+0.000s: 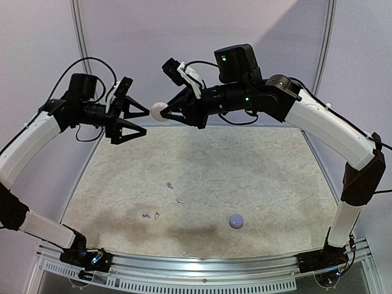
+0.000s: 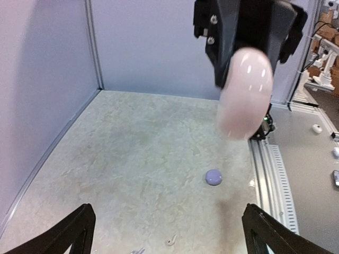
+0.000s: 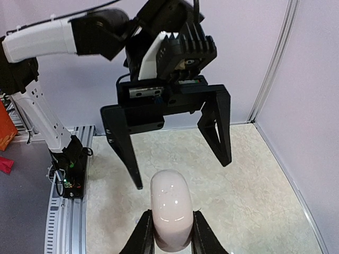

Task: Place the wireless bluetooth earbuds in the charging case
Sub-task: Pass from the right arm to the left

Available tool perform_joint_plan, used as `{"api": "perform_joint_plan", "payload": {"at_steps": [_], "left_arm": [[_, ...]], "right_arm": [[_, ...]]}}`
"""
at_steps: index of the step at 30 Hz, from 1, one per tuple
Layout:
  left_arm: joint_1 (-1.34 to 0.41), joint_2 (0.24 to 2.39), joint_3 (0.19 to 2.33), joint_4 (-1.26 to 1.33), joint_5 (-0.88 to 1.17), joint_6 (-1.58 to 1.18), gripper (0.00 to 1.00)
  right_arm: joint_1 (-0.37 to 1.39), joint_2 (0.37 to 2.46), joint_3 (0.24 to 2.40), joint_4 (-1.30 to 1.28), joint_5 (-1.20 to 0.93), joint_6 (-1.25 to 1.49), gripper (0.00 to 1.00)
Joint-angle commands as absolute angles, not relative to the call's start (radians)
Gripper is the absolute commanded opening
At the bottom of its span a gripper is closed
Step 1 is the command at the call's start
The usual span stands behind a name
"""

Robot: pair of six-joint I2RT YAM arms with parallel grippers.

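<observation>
My right gripper (image 1: 166, 114) (image 3: 171, 218) is shut on the charging case (image 1: 159, 111) (image 3: 170, 209) (image 2: 244, 92), a pale glossy pebble held closed, high above the table's near half. Its fingers (image 3: 145, 233) pinch the lower half. Facing it, my left gripper (image 1: 147, 122) (image 2: 168, 209) (image 3: 181, 172) is wide open. Its fingertips stand just beyond the case's free end, one to each side, touching nothing. On the table below lie several tiny whitish pieces, the earbuds (image 1: 169, 184) (image 1: 180, 199) (image 1: 151, 214) (image 2: 171, 241) among them.
A small lavender dome (image 1: 236, 221) (image 2: 213, 177) lies near the table's front right; I cannot tell what it is. Pale walls close in the back and both sides. A metal rail (image 1: 202, 263) runs along the near edge.
</observation>
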State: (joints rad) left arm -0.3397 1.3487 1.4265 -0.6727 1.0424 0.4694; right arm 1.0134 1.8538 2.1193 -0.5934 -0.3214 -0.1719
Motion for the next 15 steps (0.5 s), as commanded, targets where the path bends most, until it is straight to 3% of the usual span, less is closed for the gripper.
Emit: {"api": "perform_joint_plan", "payload": {"at_steps": [1, 5, 13, 15], "left_arm": [[-0.311, 1.194, 1.172, -0.133, 1.048, 0.249, 0.99], [-0.374, 1.211, 1.110, 0.034, 1.015, 0.118, 0.91], [-0.387, 1.221, 1.077, 0.151, 1.066, 0.010, 0.62], [-0.394, 1.228, 1.092, 0.152, 1.072, 0.008, 0.62]], "right_arm": [[1.015, 1.820, 2.116, -0.501, -0.370, -0.127, 0.00], [1.032, 1.848, 2.122, -0.488, -0.355, -0.135, 0.00], [1.045, 1.861, 2.128, -0.500, -0.345, -0.172, 0.00], [1.048, 1.869, 2.134, -0.503, -0.349, -0.173, 0.00]]}}
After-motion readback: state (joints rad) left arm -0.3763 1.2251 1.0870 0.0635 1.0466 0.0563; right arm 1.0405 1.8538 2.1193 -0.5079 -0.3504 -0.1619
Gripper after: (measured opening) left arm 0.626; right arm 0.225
